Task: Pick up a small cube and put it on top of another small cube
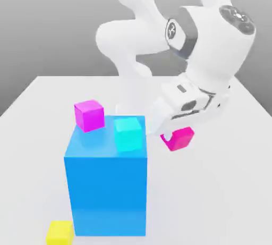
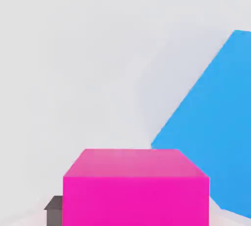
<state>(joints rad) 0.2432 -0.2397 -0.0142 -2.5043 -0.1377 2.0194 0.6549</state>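
The small hot-pink cube hangs under my hand, just off the exterior view's right of the big blue block. My gripper is shut on it. In the hand view the same cube sits close up, with a dark fingertip showing beside it and the blue block off to one side. Two other small cubes rest on top of the blue block: a purple-magenta one at the far left corner and a cyan one near the right edge.
A small yellow cube lies on the white table at the blue block's near left corner. The arm's white links rise behind the block.
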